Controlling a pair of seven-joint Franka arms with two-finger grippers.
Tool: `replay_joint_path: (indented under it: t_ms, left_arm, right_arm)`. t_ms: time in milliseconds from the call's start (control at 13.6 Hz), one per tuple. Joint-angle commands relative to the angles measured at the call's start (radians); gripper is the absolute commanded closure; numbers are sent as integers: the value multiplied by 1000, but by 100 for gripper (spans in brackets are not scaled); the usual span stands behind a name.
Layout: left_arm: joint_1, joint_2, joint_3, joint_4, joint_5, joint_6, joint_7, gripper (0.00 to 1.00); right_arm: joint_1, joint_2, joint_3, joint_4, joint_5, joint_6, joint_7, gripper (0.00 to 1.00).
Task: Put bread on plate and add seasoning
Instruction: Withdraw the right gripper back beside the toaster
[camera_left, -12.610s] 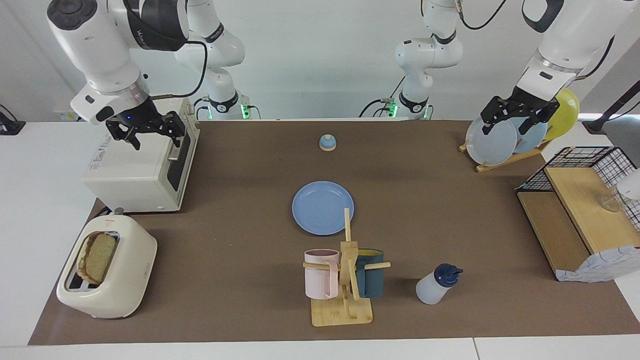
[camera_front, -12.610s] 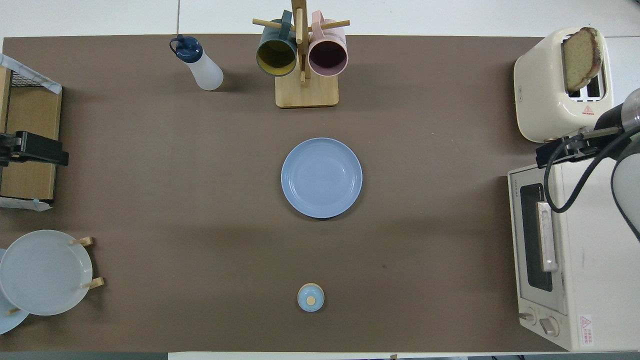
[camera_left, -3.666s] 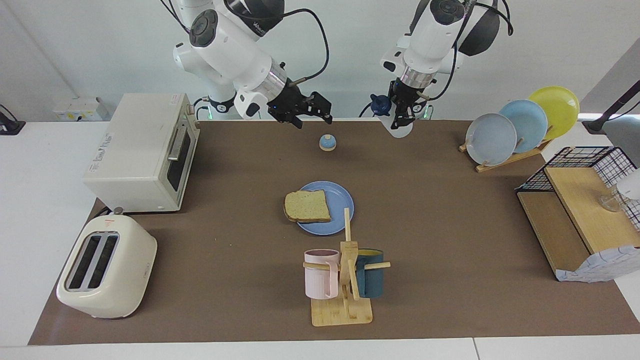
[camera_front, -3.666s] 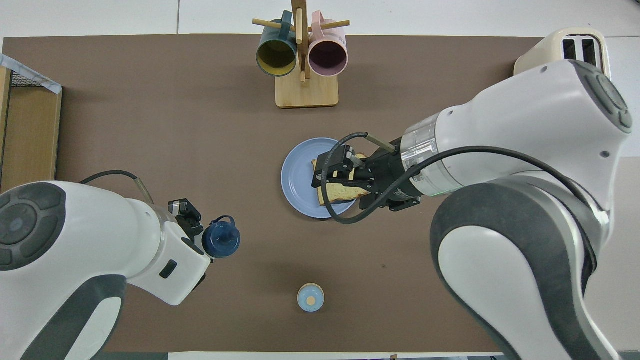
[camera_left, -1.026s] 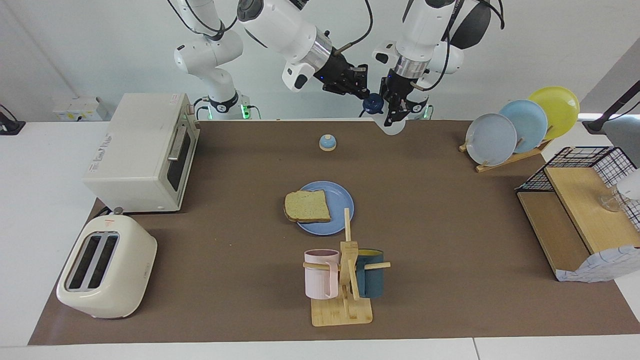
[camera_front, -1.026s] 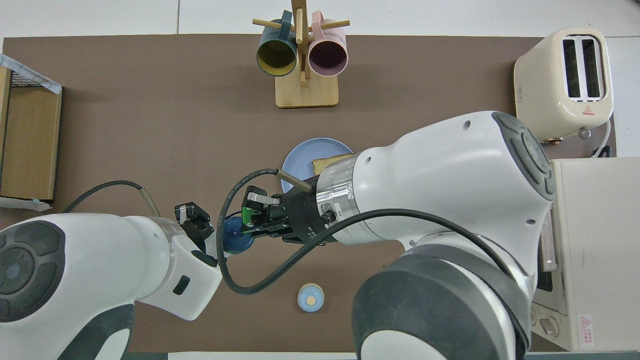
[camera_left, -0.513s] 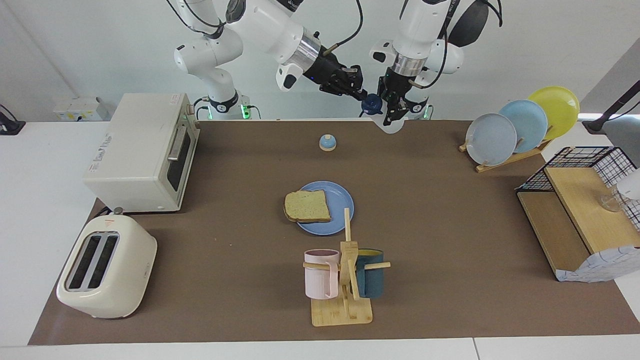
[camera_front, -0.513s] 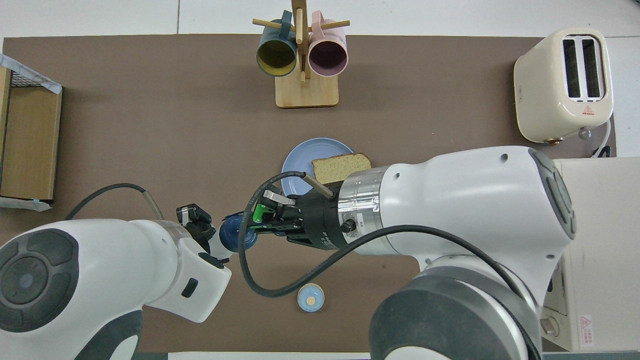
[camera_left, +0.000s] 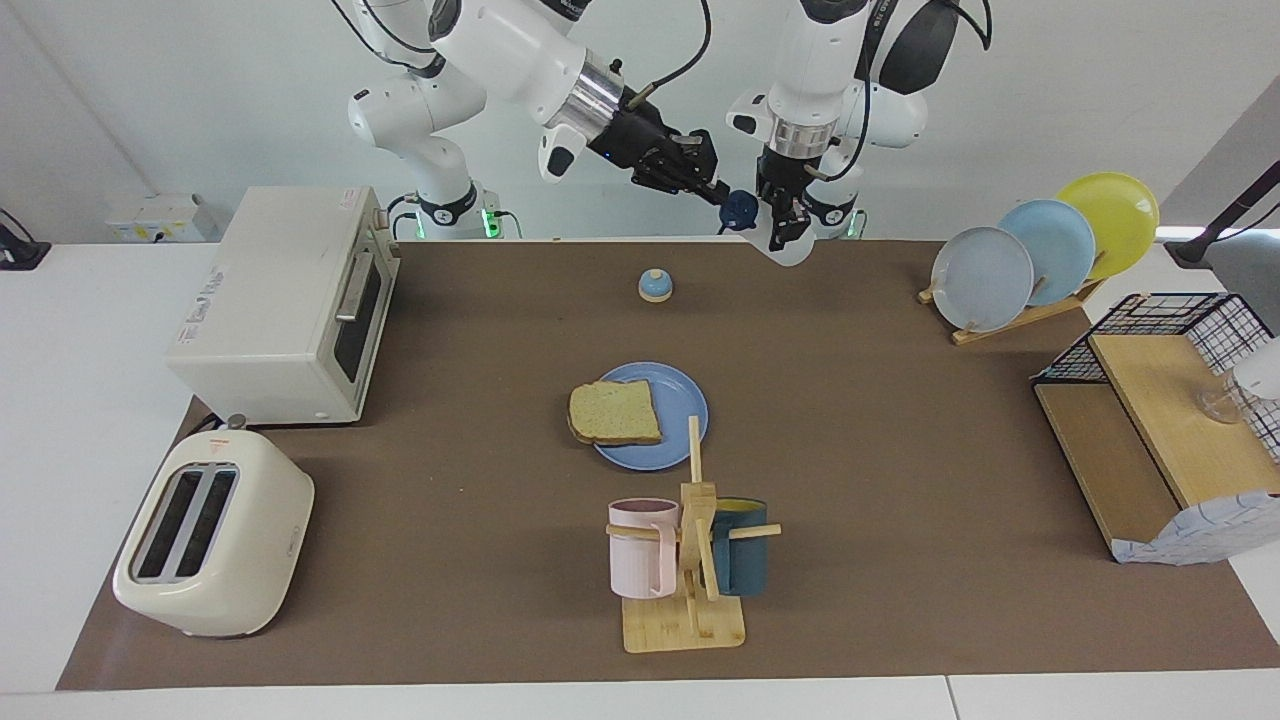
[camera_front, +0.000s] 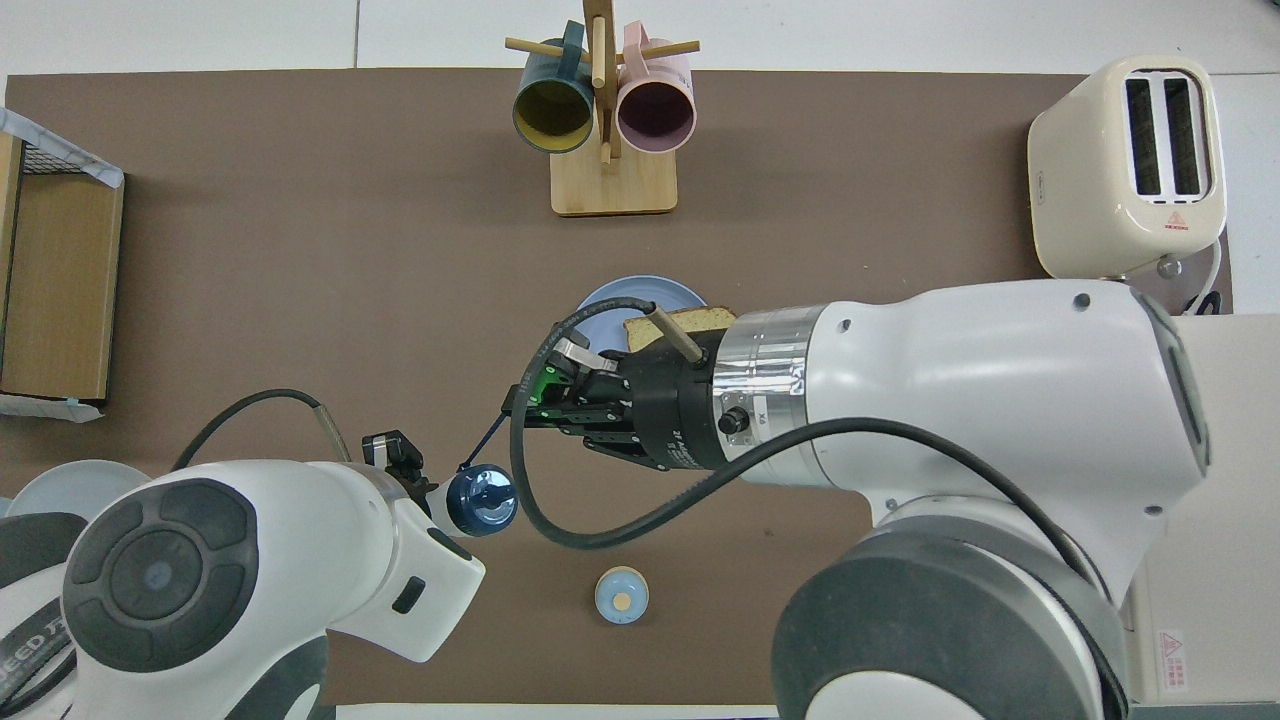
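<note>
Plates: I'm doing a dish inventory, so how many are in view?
4. One blue plate lies mid-table under the bread. Three stand in the wooden rack at the left arm's end: grey-blue, light blue, yellow.

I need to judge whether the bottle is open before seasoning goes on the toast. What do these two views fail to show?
- Overhead view: the right arm's wrist covers most of the bread and the plate.
- Overhead view: the left arm hides the body of the seasoning; only its cap shows.
- Facing view: where the right gripper meets the cap, contact is too small to read.
- Facing view: the left gripper covers the bottle's middle.
</note>
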Motion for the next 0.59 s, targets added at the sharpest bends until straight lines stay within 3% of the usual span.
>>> replay_joint_path:
  t_ms: [0, 220, 513]
  left_arm:
    - [7, -30, 4, -37, 26, -35, 3, 100]
    - [7, -20, 4, -27, 55, -28, -4, 100]
    - [5, 1, 4, 8, 121, -12, -10, 100]
  right_arm:
    - [-24, -21, -3, -1, 23, 23, 10, 0]
    - [-38, -23, -6, 0, -26, -41, 8, 0]
    - [-84, -21, -6, 14, -379, -175, -103, 0]
